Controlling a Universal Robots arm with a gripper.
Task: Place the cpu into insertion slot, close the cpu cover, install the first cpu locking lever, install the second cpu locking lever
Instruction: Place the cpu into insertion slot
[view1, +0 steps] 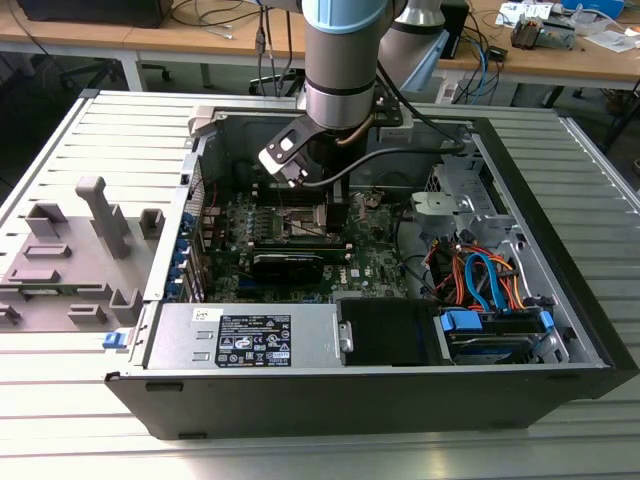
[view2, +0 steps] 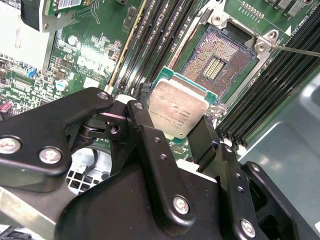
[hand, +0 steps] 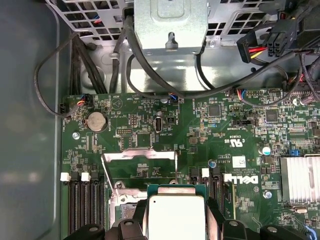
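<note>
The cpu (view2: 178, 109) is clamped by two opposite edges between the black fingers (view2: 141, 125) of the gripper (view2: 170, 117); the jaws are clenched on it. Its silvery top faces the camera and a green border shows along the free edges. It hangs clear of the board and is not seated.

In the second wrist view the insertion slot (view2: 215, 61) lies just beyond the chip's far edge. It is open, with its field of contacts exposed and nothing resting in it. The metal rim around the slot is bare on the sides that show. A thin wire lever (view2: 300, 50) runs out from one corner of the rim.

In the first wrist view the cpu cover (hand: 139, 155) stands swung open at the far side of the slot, with board showing through its window.

Long black memory slots (view2: 156, 37) run close along both flanks of the slot, leaving narrow margins at the fingers.

In the exterior view the arm (view1: 340, 60) descends into the open computer case (view1: 560, 250) over the motherboard (view1: 372, 262). The case walls stand well apart from it, and a cable bundle (view1: 480, 280) lies toward the exterior view's right.
</note>
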